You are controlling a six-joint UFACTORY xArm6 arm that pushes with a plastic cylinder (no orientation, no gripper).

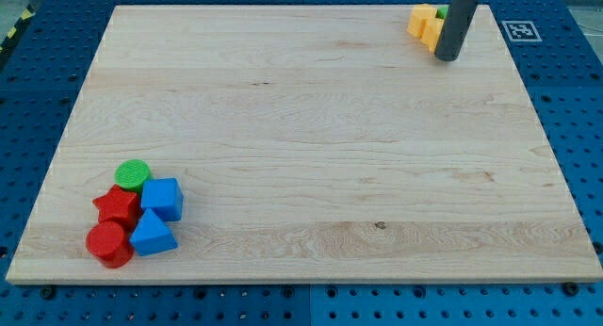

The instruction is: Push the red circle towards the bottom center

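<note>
Here the red circle [109,244] lies bottom-left, far from my tip [448,58], a jawless end effector

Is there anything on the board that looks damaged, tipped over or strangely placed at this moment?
Nothing stands out. The red circle, red star, green circle and two blue blocks sit packed together at the board's bottom left. My tip is at the top right, beside yellow blocks.

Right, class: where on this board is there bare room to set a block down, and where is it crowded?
Bare: the whole middle and bottom right of the board. Crowded: bottom left, around the red circle; top right, where my tip stands beside the yellow block.
</note>
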